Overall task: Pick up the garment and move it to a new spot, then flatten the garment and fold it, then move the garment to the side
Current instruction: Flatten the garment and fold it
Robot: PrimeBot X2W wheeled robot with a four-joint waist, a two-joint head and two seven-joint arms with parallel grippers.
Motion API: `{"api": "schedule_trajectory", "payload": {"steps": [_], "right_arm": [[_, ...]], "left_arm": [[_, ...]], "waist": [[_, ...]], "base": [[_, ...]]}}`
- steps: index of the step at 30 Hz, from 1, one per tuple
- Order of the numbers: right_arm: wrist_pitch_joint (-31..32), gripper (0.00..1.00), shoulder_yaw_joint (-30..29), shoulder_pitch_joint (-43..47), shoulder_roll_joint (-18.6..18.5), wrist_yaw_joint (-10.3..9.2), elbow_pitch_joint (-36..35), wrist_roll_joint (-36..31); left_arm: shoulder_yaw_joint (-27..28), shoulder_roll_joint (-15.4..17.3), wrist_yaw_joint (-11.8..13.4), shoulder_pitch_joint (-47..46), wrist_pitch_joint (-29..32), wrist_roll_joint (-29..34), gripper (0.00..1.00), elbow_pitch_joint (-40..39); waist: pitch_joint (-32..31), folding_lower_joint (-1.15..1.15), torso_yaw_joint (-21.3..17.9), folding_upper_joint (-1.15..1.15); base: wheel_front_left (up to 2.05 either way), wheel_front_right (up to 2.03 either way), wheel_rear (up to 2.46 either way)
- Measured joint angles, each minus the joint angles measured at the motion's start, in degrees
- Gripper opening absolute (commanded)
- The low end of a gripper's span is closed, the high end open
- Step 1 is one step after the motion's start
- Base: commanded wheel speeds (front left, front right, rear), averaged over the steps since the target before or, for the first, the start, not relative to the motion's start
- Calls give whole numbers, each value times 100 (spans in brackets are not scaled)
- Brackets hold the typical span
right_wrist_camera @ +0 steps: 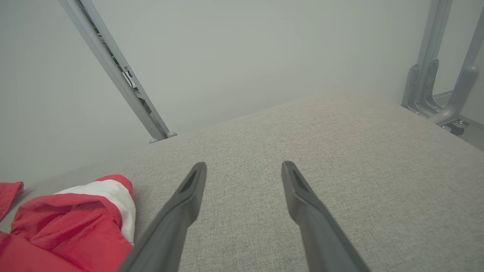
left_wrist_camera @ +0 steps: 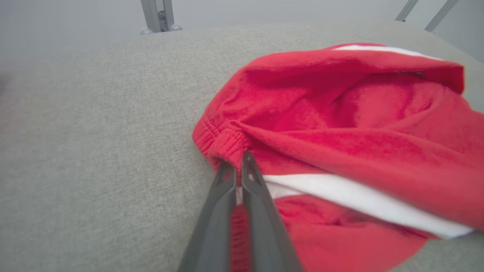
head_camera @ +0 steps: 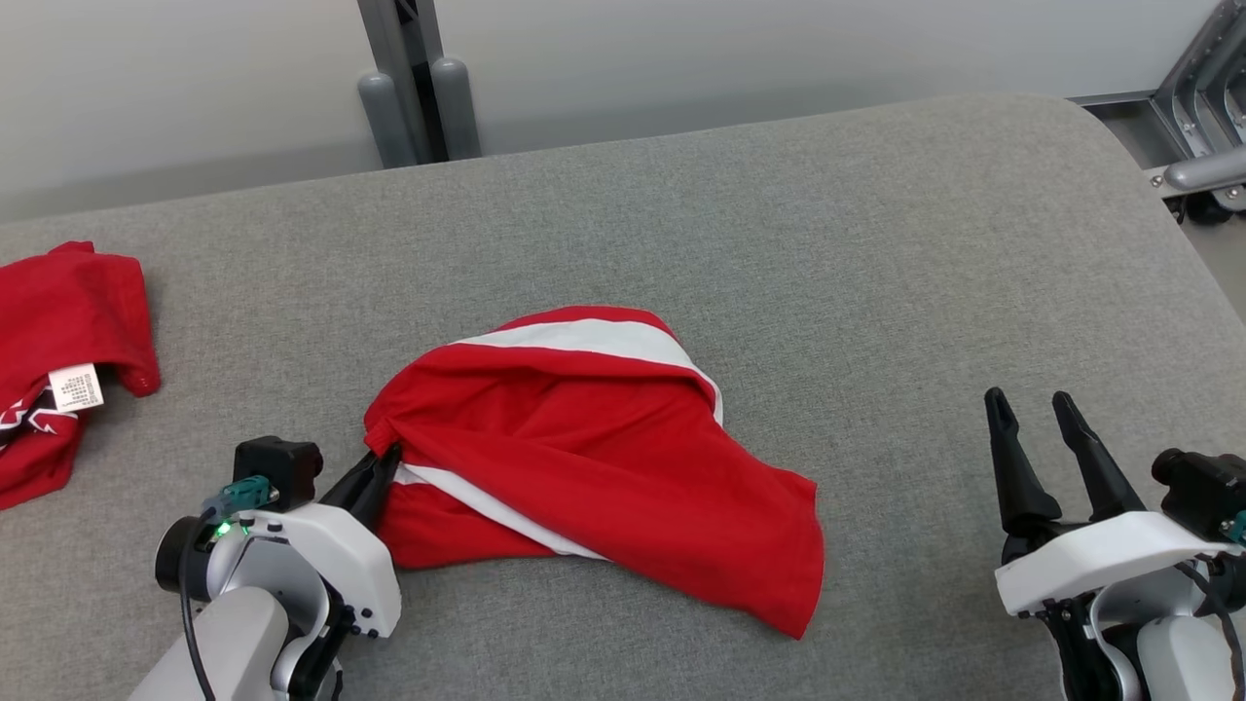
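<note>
A red garment with white stripes [head_camera: 594,458] lies crumpled in the middle of the grey padded table [head_camera: 876,292]. My left gripper [head_camera: 384,460] is at the garment's left edge, shut on its gathered elastic hem. In the left wrist view the garment [left_wrist_camera: 340,124] spreads to the right, and the left gripper [left_wrist_camera: 236,166] pinches red cloth between its nearly closed fingers. My right gripper [head_camera: 1030,401] stands open at the lower right, well apart from the garment, nothing between its fingers. In the right wrist view the right gripper [right_wrist_camera: 244,168] points over bare table, with the garment [right_wrist_camera: 75,223] at the lower left.
Another red garment [head_camera: 58,360] with a white label lies at the table's left edge. Grey metal posts [head_camera: 419,88] stand behind the table's far edge, and a metal frame [head_camera: 1202,127] is at the far right corner. Bare padding stretches right of the garment.
</note>
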Motion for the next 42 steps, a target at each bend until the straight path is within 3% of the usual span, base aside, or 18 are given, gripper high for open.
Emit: {"api": "schedule_trajectory", "payload": {"steps": [1, 2, 3, 8, 15, 25, 29, 42], "right_arm": [[0, 100, -5, -1, -3, 0, -4, 0], [1, 100, -3, -1, -4, 0, -12, -1], [3, 100, 2, -2, -5, 0, -18, -3], [8, 100, 71, -9, -4, 0, -36, -32], [9, 100, 138, 94, -22, 0, -111, -102], [23, 100, 399, 554, -55, 0, -397, -523], [242, 100, 803, 899, -45, 0, -502, -539], [822, 100, 1915, 1486, -358, 0, -939, -253]], "left_arm": [[-3, -32, -33, -45, -16, -12, 62, 94], [-4, -62, -51, -84, -48, -18, 91, 201], [-8, -97, -68, -120, -76, -18, 100, 307], [-14, -185, -125, -165, -366, -19, 100, 563], [-10, -155, -86, 52, -722, -7, 100, 346], [364, 25, 570, 1127, -1061, 31, 100, -1203], [420, 93, 880, 1624, -1066, 89, 100, -2002], [493, 324, 1170, 1825, -899, 123, 100, -2807]], "waist": [[5, 0, -1, 0], [7, 0, 2, 0], [7, 0, 8, 0], [-59, 0, 78, 0], [-243, 0, 224, 0], [-510, 0, 436, 0], [-506, 0, 445, 0], [-274, 0, 296, 0]], "base": [[0, 0, 0], [0, 0, 0], [0, 0, 0], [0, 0, 0], [0, 0, 0], [0, 0, 0], [0, 0, 0], [0, 0, 0]]}}
